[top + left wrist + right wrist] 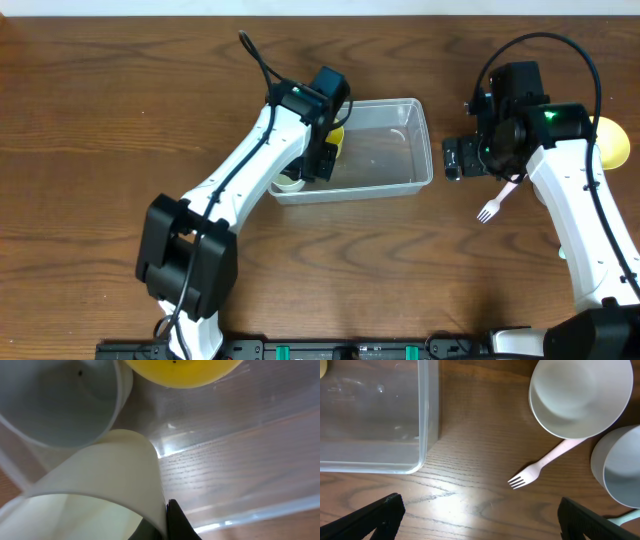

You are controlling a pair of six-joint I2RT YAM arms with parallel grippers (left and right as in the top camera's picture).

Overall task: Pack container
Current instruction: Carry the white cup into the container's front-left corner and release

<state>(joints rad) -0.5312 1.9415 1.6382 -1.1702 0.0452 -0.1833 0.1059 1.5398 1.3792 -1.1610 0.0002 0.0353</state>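
Note:
The clear plastic container (388, 152) lies at the table's middle back. It also shows in the left wrist view (230, 460) and the right wrist view (427, 420). My left gripper (322, 160) reaches into its left end and is shut (167, 519) on the wall of a cream cup (100, 475). That cup shows from above at the container's front-left corner (290, 183). A grey-white cup (60, 400) and a yellow bowl (180, 372) sit in the container beside it. My right gripper (480, 515) is open and empty over bare table, right of the container.
A pale pink fork (540, 467) (497, 203) lies on the table just ahead of the right gripper. A white bowl (580, 395) and a white cup (620, 465) stand beyond it. Another yellow bowl (612, 140) sits at the far right edge.

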